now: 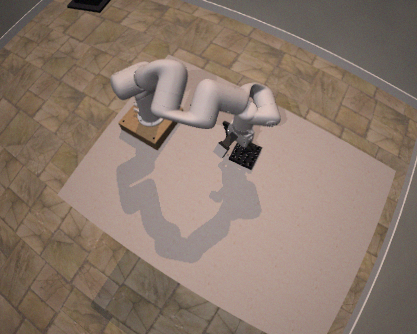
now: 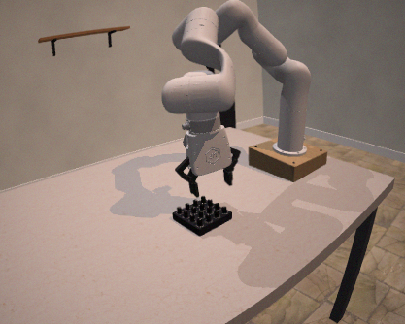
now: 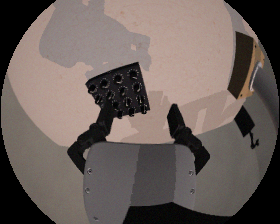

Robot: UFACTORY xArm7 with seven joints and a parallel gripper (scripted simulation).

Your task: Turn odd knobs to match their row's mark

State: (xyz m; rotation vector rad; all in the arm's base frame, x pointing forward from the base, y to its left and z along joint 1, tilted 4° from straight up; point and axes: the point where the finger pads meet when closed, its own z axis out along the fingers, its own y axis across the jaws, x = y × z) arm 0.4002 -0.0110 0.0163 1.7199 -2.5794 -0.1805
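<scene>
Pincer (image 1: 235,145) (image 2: 212,190) (image 3: 141,108): wide open, nothing in it
Knob box (image 1: 245,155) (image 2: 202,220) (image 3: 118,91): looks light, might skid
Grip: knob sides, gently imo

No words or numbers can be read with certainty. A hexagonal outlined emblem (image 2: 213,155) is borne on the face of the light grey, smooth-sided housing (image 1: 242,137) (image 2: 201,144) (image 3: 155,170) above the black fingers, but the characters inside it are too small to be made out. Pale markings are shown around the knobs on the black, square knob box (image 1: 250,167) (image 2: 188,225) (image 3: 144,95); they are likewise too fine to be deciphered.
</scene>
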